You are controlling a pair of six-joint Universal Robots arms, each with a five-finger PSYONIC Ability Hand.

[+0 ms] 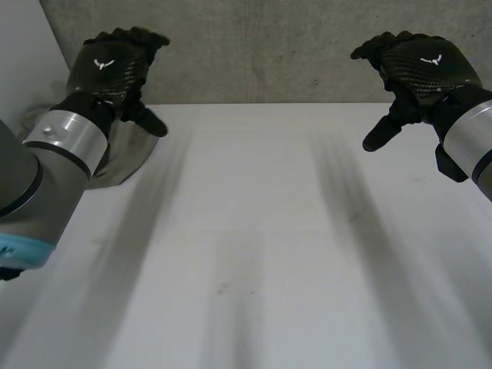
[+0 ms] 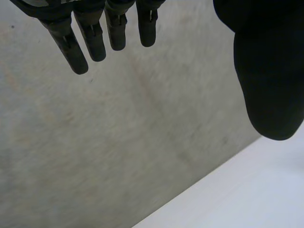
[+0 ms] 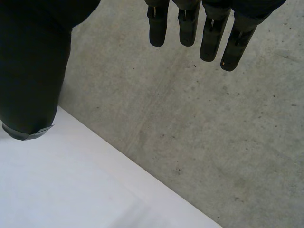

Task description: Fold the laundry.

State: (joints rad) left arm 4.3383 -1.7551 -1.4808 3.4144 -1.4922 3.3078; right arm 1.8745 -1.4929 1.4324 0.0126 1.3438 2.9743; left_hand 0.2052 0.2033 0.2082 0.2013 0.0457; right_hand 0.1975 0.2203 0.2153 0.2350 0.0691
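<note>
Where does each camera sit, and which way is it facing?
Head view: behind and between the arms, looking down at the white table; shows both arms, left hand, right hand, grey cloth.
Left wrist view: on the left wrist, facing the concrete wall; own straight fingers and thumb show.
Right wrist view: on the right wrist, facing that wall; own fingers, thumb.
Both wrist views share wall and table edge.

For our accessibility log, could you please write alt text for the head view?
The robot's black left hand and black right hand hover open over the far edge of a white table before a grey concrete wall. A crumpled grey cloth lies beside the left arm.
</note>
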